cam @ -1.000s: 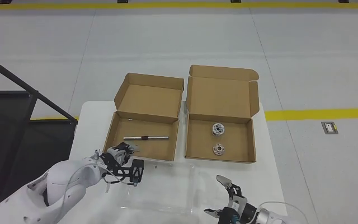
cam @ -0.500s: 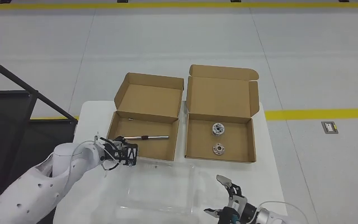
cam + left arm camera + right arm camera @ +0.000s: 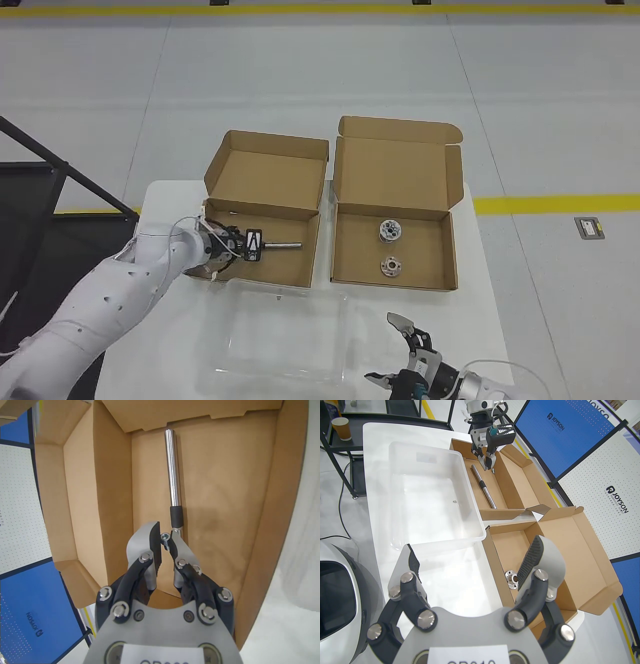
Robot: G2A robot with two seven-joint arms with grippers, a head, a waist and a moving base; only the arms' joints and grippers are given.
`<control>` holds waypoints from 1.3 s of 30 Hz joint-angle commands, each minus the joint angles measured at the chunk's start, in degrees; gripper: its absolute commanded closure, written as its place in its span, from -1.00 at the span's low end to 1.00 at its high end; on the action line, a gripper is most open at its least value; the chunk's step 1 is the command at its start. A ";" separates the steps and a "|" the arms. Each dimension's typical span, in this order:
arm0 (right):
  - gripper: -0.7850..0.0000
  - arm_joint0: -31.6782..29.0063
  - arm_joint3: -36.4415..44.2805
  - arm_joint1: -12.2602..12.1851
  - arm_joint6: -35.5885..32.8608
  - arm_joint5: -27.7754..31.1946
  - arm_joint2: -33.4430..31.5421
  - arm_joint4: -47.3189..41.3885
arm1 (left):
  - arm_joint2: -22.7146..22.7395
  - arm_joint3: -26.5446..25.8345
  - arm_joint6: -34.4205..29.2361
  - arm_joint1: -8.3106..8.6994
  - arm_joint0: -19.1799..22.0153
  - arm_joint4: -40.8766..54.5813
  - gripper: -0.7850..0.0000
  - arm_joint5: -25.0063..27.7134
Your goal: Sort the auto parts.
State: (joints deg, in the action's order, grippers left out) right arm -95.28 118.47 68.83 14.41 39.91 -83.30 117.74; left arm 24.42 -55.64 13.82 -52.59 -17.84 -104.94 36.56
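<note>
While left pincer pinches a bolt near the rod, right pincer spread beside clear bin

Bright, even overhead light on my table, shadows faint. Glare streaks the steel rod & clear bin; wrist-cam edges bow, esp. corners.

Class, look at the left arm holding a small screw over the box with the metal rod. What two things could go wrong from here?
1. The small screw sits only at the very tips of the left gripper jaws, so it may slip out early.
2. It hangs close to one end of the metal rod in the left box. If the arm lowers, the jaws might knock the rod, or a dropped screw could bounce off it.
</note>
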 commanded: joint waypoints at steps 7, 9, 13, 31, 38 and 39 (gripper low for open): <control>-1.00 0.00 0.00 0.00 0.00 0.01 0.00 0.00 | -2.97 10.50 1.40 -6.17 2.89 -0.07 0.22 -0.79; -1.00 0.00 0.00 0.00 0.00 0.01 0.00 0.00 | -3.42 12.46 2.25 -7.30 3.42 -0.43 0.19 -0.99; -1.00 0.00 0.00 0.00 0.00 0.01 0.00 0.00 | -3.96 15.79 4.15 -9.06 4.35 -1.26 0.19 -1.47; -1.00 0.00 0.00 0.00 0.00 0.01 0.00 0.00 | -0.06 9.41 11.68 -5.84 1.53 -7.99 0.25 -10.15; -1.00 0.00 0.00 0.00 0.00 0.01 0.00 0.00 | 7.62 -4.74 10.31 0.88 -6.70 -8.89 0.22 -13.68; -1.00 0.00 0.00 0.00 0.00 0.01 0.00 0.00 | 9.15 -7.25 10.19 2.01 -8.30 -8.95 0.22 -14.03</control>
State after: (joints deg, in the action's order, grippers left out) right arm -95.28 118.47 68.83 14.41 39.91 -83.30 117.74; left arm 32.12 -60.36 24.08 -51.66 -24.55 -113.86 22.82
